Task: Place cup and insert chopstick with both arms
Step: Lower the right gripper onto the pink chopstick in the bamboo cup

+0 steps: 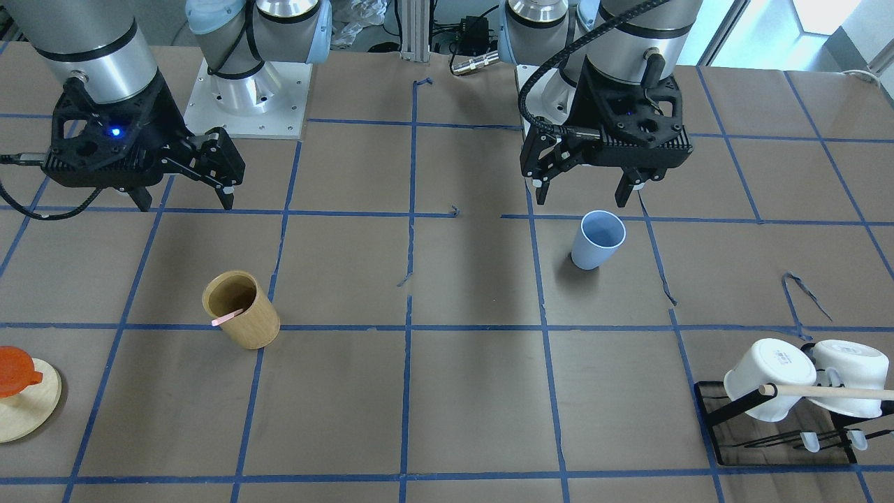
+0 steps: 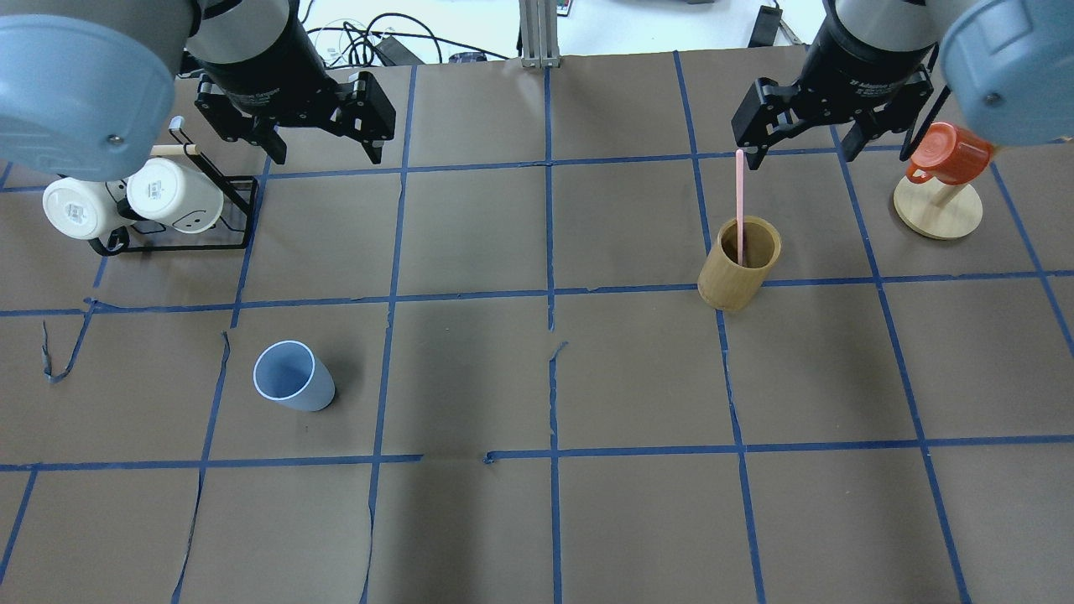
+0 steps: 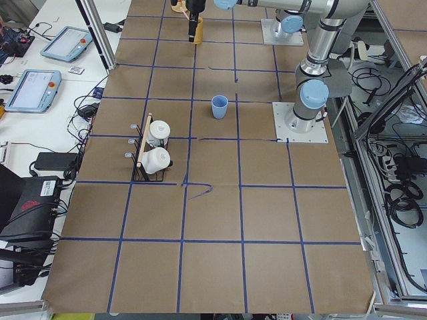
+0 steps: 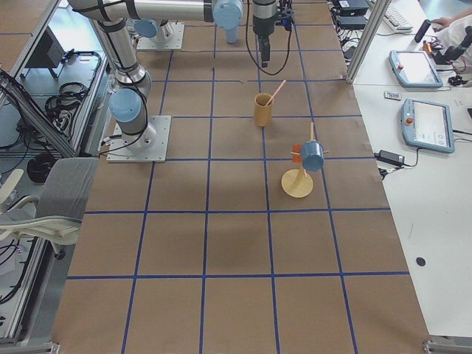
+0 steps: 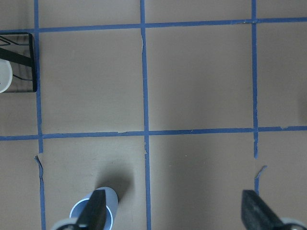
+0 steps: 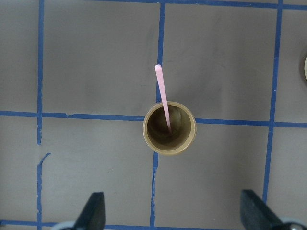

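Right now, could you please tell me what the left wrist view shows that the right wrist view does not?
Only the left wrist view: the blue cup, partly behind a finger, and a corner of the black rack. Only the right wrist view: the bamboo holder with the pink chopstick standing in it. Both: brown paper with blue tape lines, and an open hand at the bottom edge, the left hand and the right hand.

On the bench (image 1: 475,391) we count one light blue plastic cup (image 1: 598,239), one tan cylindrical bamboo holder (image 1: 241,309) and one thin pink chopstick (image 2: 740,205). We see two white ceramic mugs (image 1: 768,377) on one black wire rack (image 2: 210,247). One round wooden peg stand (image 1: 28,409) carries one orange-red mug (image 1: 14,372) and one darker blue mug (image 4: 312,156). We count two grippers: the left gripper (image 1: 580,188) and the right gripper (image 1: 185,202).
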Robot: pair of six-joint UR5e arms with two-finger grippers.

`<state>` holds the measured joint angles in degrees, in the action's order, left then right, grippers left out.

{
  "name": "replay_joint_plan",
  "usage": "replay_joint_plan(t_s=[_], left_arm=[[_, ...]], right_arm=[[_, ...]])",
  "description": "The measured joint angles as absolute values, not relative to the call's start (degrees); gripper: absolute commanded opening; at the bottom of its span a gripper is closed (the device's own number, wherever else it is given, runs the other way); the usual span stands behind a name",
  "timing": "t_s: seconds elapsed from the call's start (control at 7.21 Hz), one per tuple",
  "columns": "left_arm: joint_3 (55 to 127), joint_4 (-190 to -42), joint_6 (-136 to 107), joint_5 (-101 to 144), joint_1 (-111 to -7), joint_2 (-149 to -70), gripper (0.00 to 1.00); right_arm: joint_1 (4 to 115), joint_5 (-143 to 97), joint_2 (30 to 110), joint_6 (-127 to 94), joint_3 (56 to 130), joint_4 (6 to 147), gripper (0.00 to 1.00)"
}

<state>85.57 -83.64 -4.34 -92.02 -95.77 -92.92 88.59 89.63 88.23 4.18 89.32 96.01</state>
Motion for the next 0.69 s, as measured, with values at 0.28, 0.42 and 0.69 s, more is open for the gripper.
replay_joint_plan(t_s=[0.28, 0.42, 0.69], left_arm=[[85.60, -83.90, -4.37, -92.08, -95.80, -92.57, 1.00], [85.60, -84.03, -4.38, -92.10, -95.80, -92.42, 1.00], [85.61, -84.18, -4.39, -92.11, -95.79, -92.25, 1.00]], right_arm=[[88.59, 89.47, 88.08, 4.12, 89.35, 96.21, 1.00], [88.58, 89.39, 87.97, 4.08, 89.37, 96.20, 1.00], [88.57, 89.24, 87.91, 4.06, 89.38, 96.05, 1.00]])
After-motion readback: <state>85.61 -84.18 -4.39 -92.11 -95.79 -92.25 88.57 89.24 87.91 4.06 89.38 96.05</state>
